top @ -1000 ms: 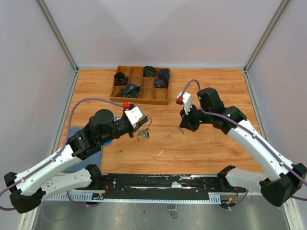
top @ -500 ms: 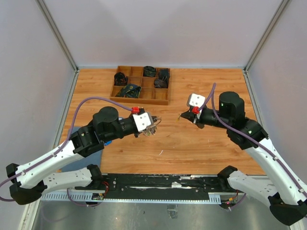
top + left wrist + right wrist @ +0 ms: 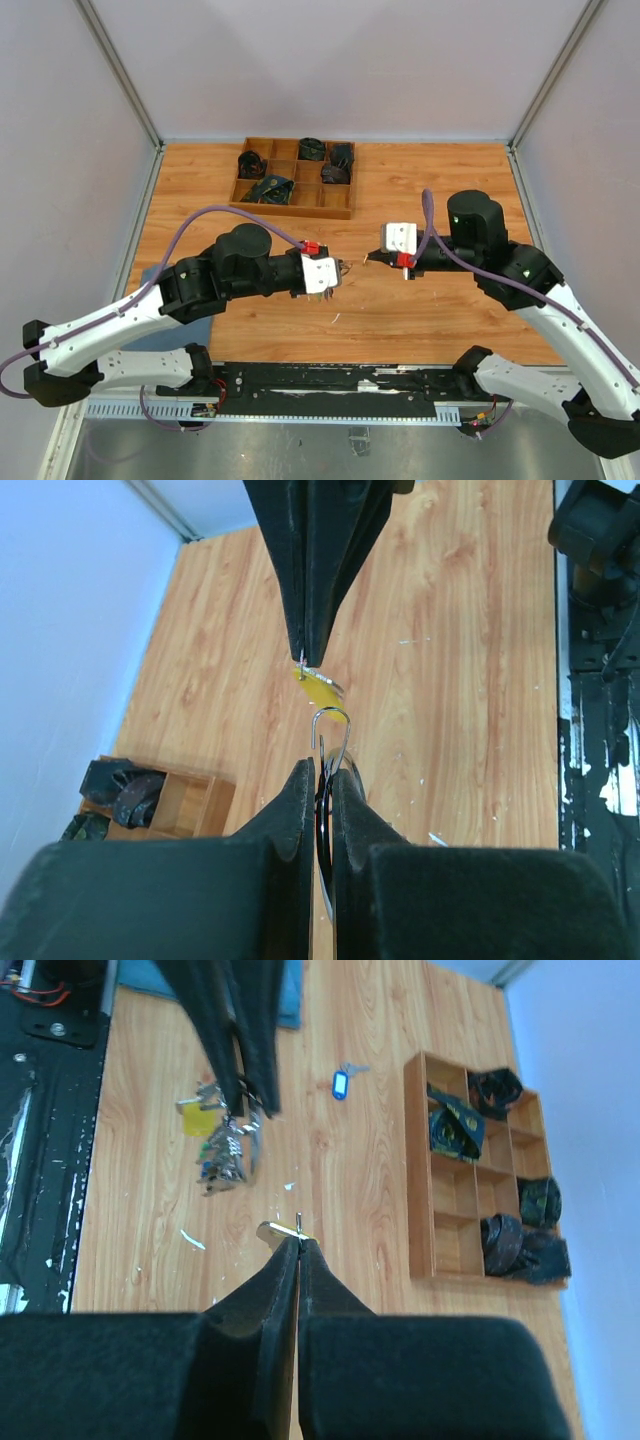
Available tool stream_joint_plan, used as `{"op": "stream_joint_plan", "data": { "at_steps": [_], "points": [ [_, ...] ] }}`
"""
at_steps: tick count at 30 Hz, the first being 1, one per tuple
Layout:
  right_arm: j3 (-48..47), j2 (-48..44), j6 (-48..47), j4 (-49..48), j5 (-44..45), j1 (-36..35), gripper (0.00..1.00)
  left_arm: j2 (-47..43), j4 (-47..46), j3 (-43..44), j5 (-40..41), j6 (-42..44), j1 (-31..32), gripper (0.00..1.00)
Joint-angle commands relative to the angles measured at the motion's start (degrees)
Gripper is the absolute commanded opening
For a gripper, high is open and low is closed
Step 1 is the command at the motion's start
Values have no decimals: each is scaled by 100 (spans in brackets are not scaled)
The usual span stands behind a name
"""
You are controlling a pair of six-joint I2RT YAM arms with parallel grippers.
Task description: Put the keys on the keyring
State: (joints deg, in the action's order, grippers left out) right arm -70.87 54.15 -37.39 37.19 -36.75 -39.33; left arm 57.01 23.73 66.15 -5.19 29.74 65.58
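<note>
My left gripper (image 3: 338, 268) is shut on the keyring (image 3: 332, 726), a thin silver wire ring that sticks out past its fingertips (image 3: 300, 780). In the right wrist view several keys with yellow, green and blue heads (image 3: 222, 1145) hang from that ring under the left fingers (image 3: 238, 1050). My right gripper (image 3: 370, 259) is shut on a yellow-headed key (image 3: 280, 1230). In the left wrist view this key (image 3: 320, 688) hangs at the right fingertips (image 3: 305, 650), just above the ring's open end. Both grippers are held above the table, tip to tip.
A wooden compartment tray (image 3: 345, 205) with dark items stands at the back; it also shows in the right wrist view (image 3: 440, 1200). A small dark-blue tag (image 3: 340, 1084) lies on the table. A blue cloth (image 3: 205, 305) lies under the left arm. White scraps (image 3: 335, 318) dot the wood.
Both grippers have turned toward each other. The left gripper moved right with the ring and keys, the right gripper turned level and rose with its key, closing the gap.
</note>
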Motion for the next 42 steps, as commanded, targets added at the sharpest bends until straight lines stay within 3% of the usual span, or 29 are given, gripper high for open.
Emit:
{"op": "stream_joint_plan", "data": {
  "at_steps": [1,14,42],
  "points": [
    [46,-260,-810,29,-179,-413,0,39,158,245,-8,152,159,1],
    [-425,63,-1865,638,250,-1230,0,300,602,442,339,322,781,0],
    [-928,468,-2639,1664,448,-1828,0,392,632,490,448,349,870,0]
  ]
}}
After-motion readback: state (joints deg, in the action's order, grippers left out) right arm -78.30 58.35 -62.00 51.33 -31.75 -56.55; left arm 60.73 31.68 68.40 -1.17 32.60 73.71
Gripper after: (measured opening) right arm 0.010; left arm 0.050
